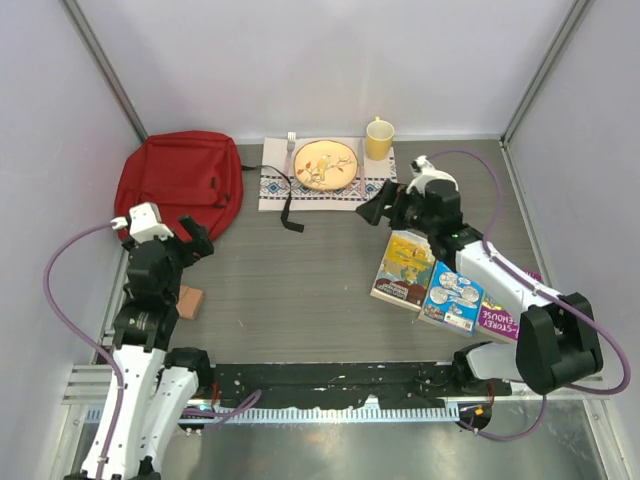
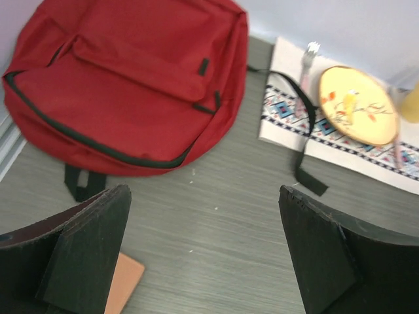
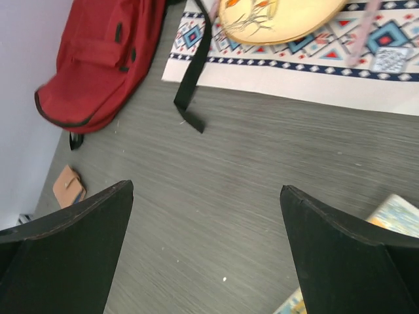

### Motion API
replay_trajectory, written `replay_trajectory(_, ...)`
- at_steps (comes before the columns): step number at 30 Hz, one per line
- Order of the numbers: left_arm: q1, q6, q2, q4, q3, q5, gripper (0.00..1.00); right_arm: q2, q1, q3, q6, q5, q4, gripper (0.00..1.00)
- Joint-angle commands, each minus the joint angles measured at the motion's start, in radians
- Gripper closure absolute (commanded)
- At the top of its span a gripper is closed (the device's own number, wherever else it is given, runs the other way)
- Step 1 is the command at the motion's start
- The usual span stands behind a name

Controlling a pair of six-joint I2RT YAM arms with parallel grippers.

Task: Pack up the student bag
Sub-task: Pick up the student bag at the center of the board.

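Note:
The student bag [image 1: 180, 185] is a large red backpack lying flat and zipped at the back left of the table, seen also in the left wrist view [image 2: 124, 85] and the right wrist view [image 3: 98, 59]. One black strap [image 1: 290, 212] trails from it across the mat's edge. My left gripper [image 1: 203, 240] hovers just in front of the bag, open, with only bare table between its fingers [image 2: 204, 193]. My right gripper [image 1: 378, 203] hangs open over the table's middle right, near the mat, holding nothing [image 3: 206, 190].
Three books [image 1: 403, 268] [image 1: 452, 296] [image 1: 500, 318] lie in a row at the right. A patterned placemat [image 1: 275, 190] at the back carries a plate [image 1: 326, 164], a fork [image 1: 291, 145] and a yellow mug [image 1: 379, 138]. A small tan item [image 1: 190, 300] lies by the left arm.

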Motion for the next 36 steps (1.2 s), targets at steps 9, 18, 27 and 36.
replay_trajectory(9,0.004,-0.104,0.157,-0.346,0.172,-0.117,0.00,0.169,0.140,0.150,0.065,0.059,-0.011,0.00)
replay_trajectory(18,0.005,-0.124,-0.004,-0.354,0.098,-0.129,0.00,0.415,0.261,0.339,0.167,0.054,0.003,0.10)
replay_trajectory(27,0.005,-0.170,-0.051,-0.366,0.078,-0.172,0.00,0.718,0.387,0.593,0.341,0.073,0.102,0.13)
replay_trajectory(36,0.005,-0.366,0.076,-0.372,0.052,-0.203,0.00,0.770,0.459,0.651,0.367,0.165,0.123,0.12)
